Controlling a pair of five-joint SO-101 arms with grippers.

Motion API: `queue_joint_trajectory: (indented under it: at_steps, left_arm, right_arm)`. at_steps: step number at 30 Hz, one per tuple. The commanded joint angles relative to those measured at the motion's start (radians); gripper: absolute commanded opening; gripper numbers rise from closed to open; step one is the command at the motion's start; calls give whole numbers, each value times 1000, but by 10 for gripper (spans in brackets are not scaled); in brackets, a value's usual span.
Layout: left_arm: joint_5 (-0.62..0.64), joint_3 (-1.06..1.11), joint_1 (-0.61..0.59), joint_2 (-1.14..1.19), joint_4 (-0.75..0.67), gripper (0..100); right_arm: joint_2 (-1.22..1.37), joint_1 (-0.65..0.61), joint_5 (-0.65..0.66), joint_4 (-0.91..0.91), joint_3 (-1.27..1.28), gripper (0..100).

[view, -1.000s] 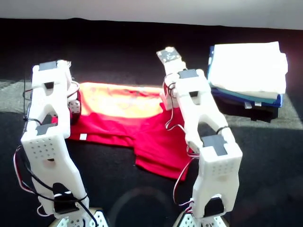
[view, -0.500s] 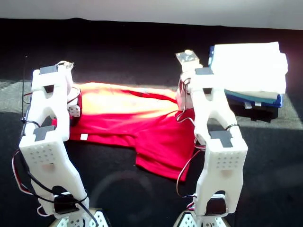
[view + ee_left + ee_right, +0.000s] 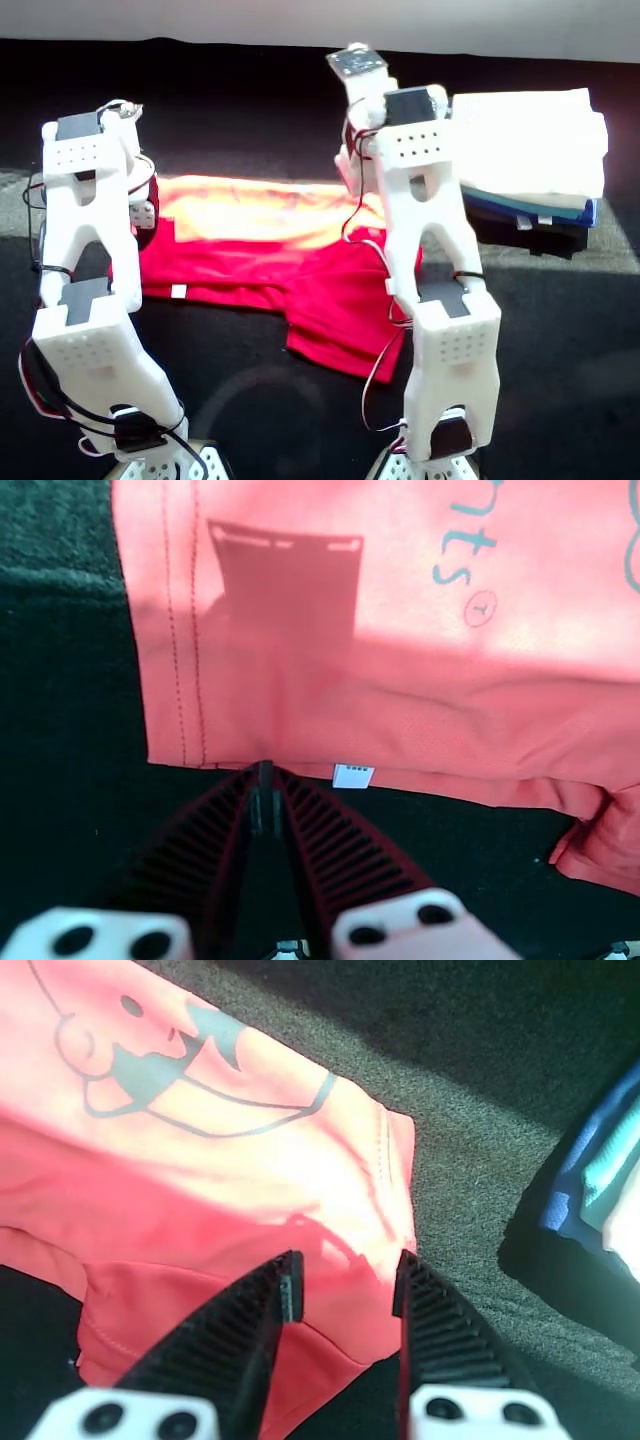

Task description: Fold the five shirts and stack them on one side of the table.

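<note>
I look down on a black, carpet-like table (image 3: 250,110) crossed by a band of sunlight (image 3: 20,200), with a pale strip (image 3: 300,20) behind it.

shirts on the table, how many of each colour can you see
red shirt: 1
white shirt: 1
teal shirt: 1
blue shirt: 1
total: 4 sure; a dark layer under the stack may be a fifth

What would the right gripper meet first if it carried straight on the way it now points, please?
Most likely the red shirt: the right gripper is open and points at the cloth, close to the shirt's edge. How far above the cloth it hangs is hard to tell.
</note>
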Motion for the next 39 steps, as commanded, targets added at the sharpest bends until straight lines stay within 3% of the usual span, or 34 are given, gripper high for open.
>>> queue_joint_trajectory:
  at_steps: [1, 9, 16, 19, 21, 26, 39]
  left_arm:
    - [-3, 10, -7, -15, -58, 10]
    - [-3, 289, -8, -22, -347, 10]
    - [-2, 530, -8, -88, -557, 10]
    - [-2, 547, -5, -102, -574, 10]
    - [0, 549, -2, -102, -574, 10]
    - [101, 550, -10, -96, -589, 10]
    - [98, 550, -8, -96, -589, 10]
  right_arm:
    - [-127, -48, -3, 18, 39, 156]
    - [-539, -179, 2, -33, 602, 156]
    - [-788, -288, 3, -354, 1267, 163]
    - [-792, -334, 3, -476, 1458, 226]
    - [-792, -337, 3, -536, 1515, 268]
    - [-792, -340, 66, -576, 1550, 261]
    - [-621, -220, 190, -595, 1543, 259]
